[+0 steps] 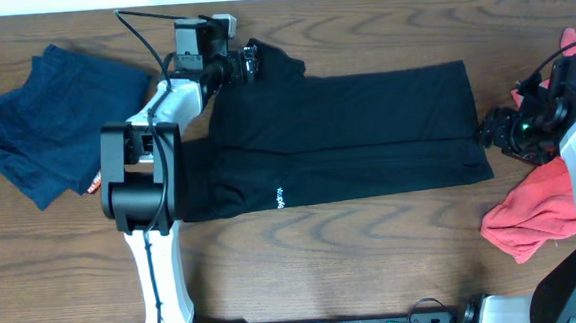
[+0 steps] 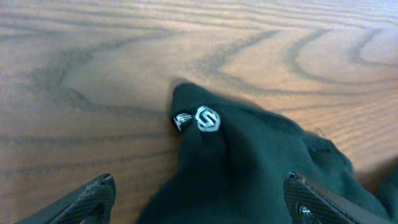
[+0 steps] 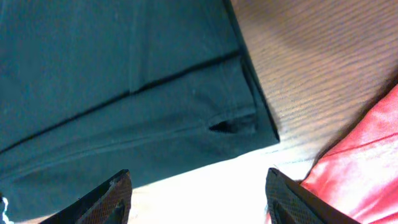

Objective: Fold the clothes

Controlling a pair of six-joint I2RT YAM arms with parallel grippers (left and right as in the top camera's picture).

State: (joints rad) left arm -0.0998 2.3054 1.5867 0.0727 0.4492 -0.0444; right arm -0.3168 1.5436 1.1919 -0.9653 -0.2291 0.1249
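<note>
Left fingers (image 2: pixel 87 200) spread, seemingly straddling T-shirt (image 2: pixel 249 163).

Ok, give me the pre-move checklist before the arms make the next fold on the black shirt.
1. Left gripper open: ok, fingers either side of the black shirt's bunched corner.
2. Right gripper open: ok, over the shirt's right edge.
3. Fabric gripped: not ok, neither gripper is shut.
4. Shirt lying flat: not ok, the logo corner is rumpled.
5. Red garment apart from shirt: ok, bare table between.
6. Navy garment apart from shirt: cannot tell, left arm covers the gap.
</note>
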